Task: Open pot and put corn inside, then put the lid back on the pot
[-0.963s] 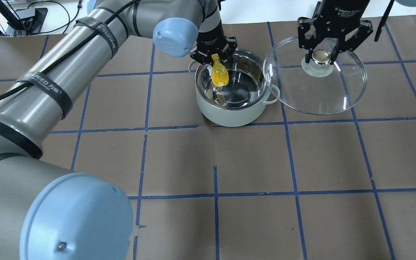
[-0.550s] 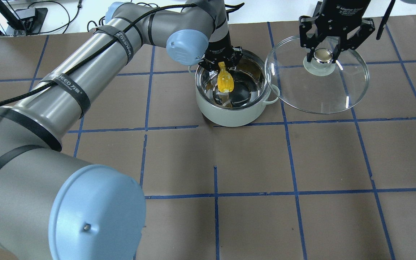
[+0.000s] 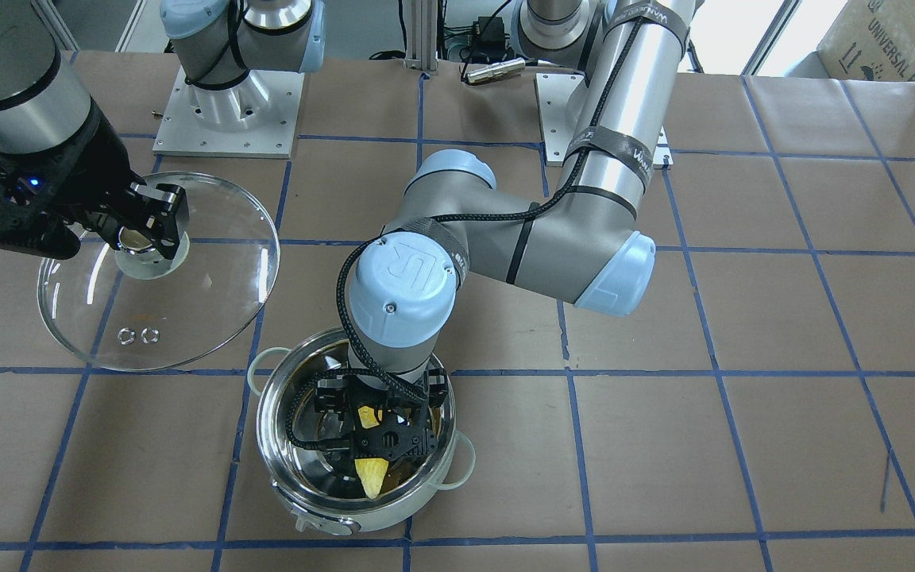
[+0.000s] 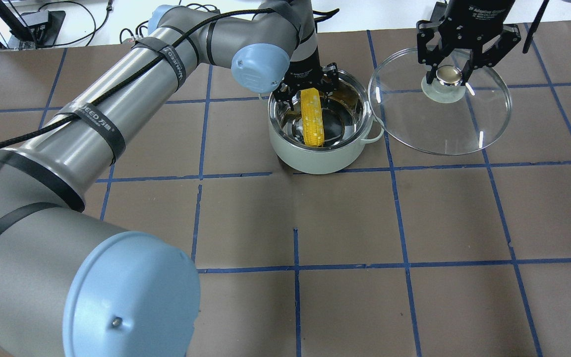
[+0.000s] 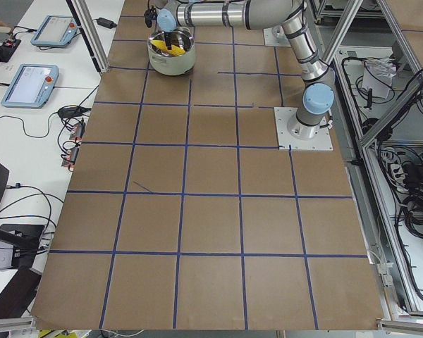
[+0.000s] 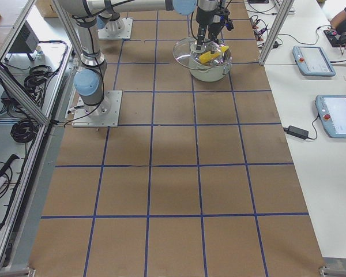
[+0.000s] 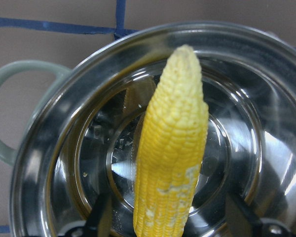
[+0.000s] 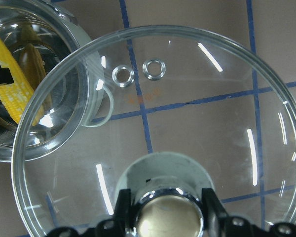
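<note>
Standing by the rig: the left arm runs long and low across the surface (image 4: 414,223), bends at the elbow, and drops its wrist straight down into the open pot (image 4: 325,159). The left claw (image 4: 309,89) sits over the far part of the pot's mouth. Its jaws are spread wide. In the left wrist view the fingers (image 7: 99,217) stand clear of the corn (image 4: 313,119) with a gap on each side, so it isn't gripping anything.

The corn is inside the pot, lying lengthwise across the steel bowl. The pointed end aims away from the robot and the blunt end sits toward the robot's side of the rim. I can't tell if it's flat on the bottom or leaning on the wall.

The right arm has its wrist pointing straight down too. The right claw (image 4: 447,77) is clamped on the knob (image 8: 164,217) of the glass lid (image 4: 444,124), one finger pressed to each side. The lid hangs just beside the pot, off to the robot's right. Its edge overlaps the pot's loop handle (image 4: 375,133) and a bit of the rim. The two little holes (image 8: 123,75) are on the far side of the lid.
</note>
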Motion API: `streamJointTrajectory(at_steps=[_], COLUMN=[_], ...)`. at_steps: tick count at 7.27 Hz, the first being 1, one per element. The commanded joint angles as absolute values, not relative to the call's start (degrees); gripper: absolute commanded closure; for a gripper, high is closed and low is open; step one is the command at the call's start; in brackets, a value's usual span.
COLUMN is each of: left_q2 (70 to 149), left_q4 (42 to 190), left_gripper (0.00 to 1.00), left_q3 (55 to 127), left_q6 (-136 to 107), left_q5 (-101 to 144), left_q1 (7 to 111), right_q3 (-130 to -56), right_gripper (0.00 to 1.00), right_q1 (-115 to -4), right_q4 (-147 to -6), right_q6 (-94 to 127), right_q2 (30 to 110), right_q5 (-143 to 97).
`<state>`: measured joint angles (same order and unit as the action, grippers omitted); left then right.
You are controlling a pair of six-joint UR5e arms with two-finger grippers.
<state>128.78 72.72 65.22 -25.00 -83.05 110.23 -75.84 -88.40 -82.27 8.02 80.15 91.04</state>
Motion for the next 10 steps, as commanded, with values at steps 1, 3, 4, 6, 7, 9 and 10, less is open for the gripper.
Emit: streamJointTrajectory(at_steps=[1, 3, 4, 6, 7, 9, 10], left_q2=[127.10, 121.49, 118.42, 109.65, 104.55, 93.22, 89.60], left_q4=[73.30, 81.07, 86.17, 88.15, 88.85, 89.74, 90.08], left_gripper=[0.00, 0.00, 0.00, 0.00, 0.00, 0.00, 0.00], left_q3=[65.21, 65.65, 66.70, 72.82, 76.86, 85.39, 87.00], left_q6=[-24.87, -17.90, -11.84, -5.72, -2.58, 3.51, 3.34], left_q5=[-83.06, -84.80, -85.42, -92.09, -92.02, -91.67, -91.93], left_q1=[110.04, 105.32, 102.33, 97.06, 93.12, 86.60, 86.49], right_q3=[-75.85, -75.67, -74.46, -72.26, -70.24, -64.19, -61.72], right_gripper=[0.61, 0.61, 0.61, 0.61, 0.61, 0.61, 0.61], right_q1=[-88.50, -89.21, -89.82, -93.93, -96.48, -100.44, -101.85], right_q4=[-82.35, -82.79, -82.88, -84.54, -85.86, -87.53, -87.71], right_q6=[8.00, 8.70, 8.96, 9.58, 10.36, 13.17, 14.23], right_q2=[80.16, 80.59, 80.25, 77.36, 74.56, 67.18, 64.71], right_q5=[90.97, 90.44, 90.00, 90.09, 89.65, 88.24, 88.24])
